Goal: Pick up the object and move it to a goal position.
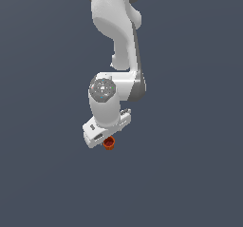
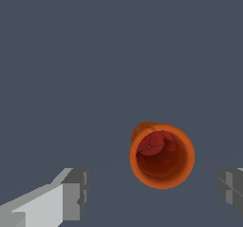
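Gripper: the white gripper (image 2: 152, 193) stands with its fingers wide apart and nothing held; the grey pads (image 2: 76, 193) show on either side in the wrist view, one of them cut by the picture's edge.

Cup position: the orange-red cup (image 2: 162, 156) sits on the grey floor (image 2: 95, 55) between the two fingers, nearer the cut-off finger than the other, touching neither. In the exterior view the cup (image 1: 109, 143) peeps out just under the gripper (image 1: 105, 137), toward that view's right.

Step in hand: by my reckoning, the approach, with the closing grasp not yet made.

Doing it well: I'd centre the hand over the cup first, since it lies off to one side; otherwise one pad would meet it early and might push or tip it. Then lower until the pads flank the wall below the rim, and close gently.

Height: hard to tell from here how far the fingertips are above the floor; the hand's body hides them in the exterior view.

Cup looks: small, round, tapered, hollow with a darker red inside, rim a little wider than the base, opening facing the wrist camera, so it seems upright. Far narrower than the finger gap.
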